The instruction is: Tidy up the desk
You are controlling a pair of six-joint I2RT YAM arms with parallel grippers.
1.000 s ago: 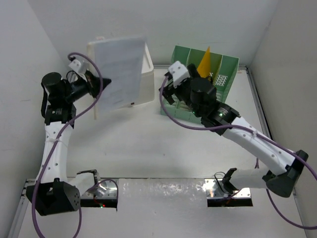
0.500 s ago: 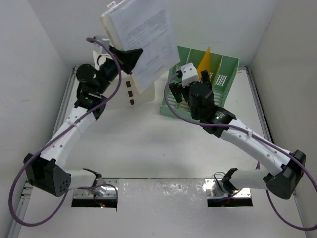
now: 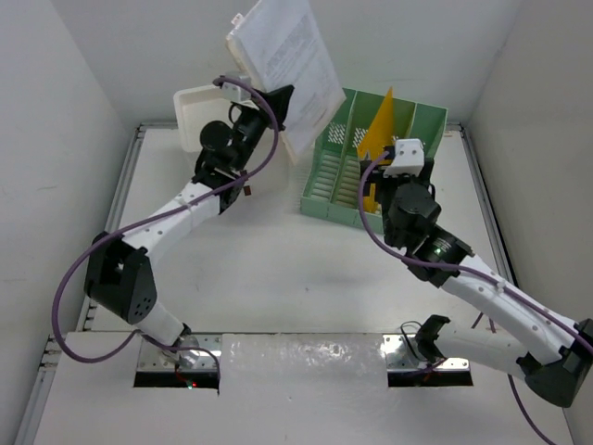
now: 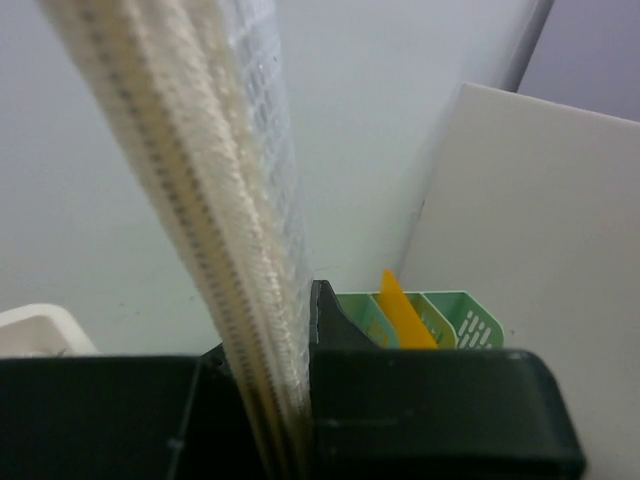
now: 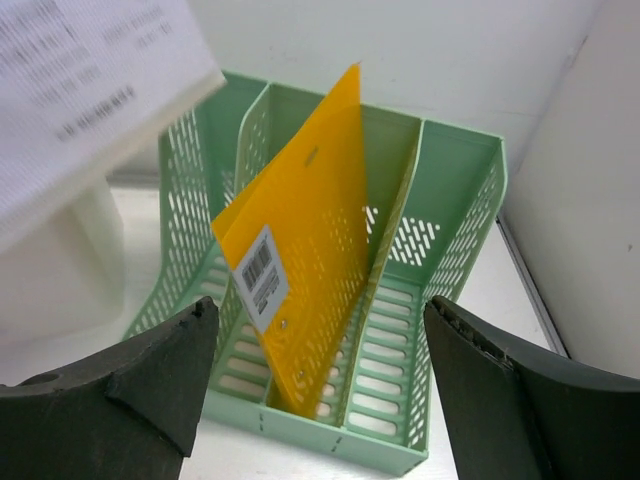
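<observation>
My left gripper (image 3: 276, 104) is shut on the lower edge of a thick stack of printed white papers (image 3: 289, 57), held tilted in the air above the left end of the green slotted file rack (image 3: 345, 176). In the left wrist view the papers (image 4: 210, 190) rise edge-on from between the jaws of that gripper (image 4: 288, 400). The right gripper (image 5: 320, 335) hovers open just in front of the rack (image 5: 445, 250), touching nothing. A yellow folder (image 5: 315, 220) leans in the rack's middle slot. The white desk (image 3: 259, 269) lies below.
A white drawer box (image 3: 198, 113) stands at the back left, partly behind the left arm. White walls close in the back and both sides. Silver rails (image 3: 489, 232) edge the desk. A crinkled clear-wrapped strip (image 3: 306, 357) runs along the near edge between the arm bases.
The left arm has swung the paper stack up and to the right, from over the drawer box to the rack. The right arm moved to the right along the rack, its jaws narrowing slightly.
</observation>
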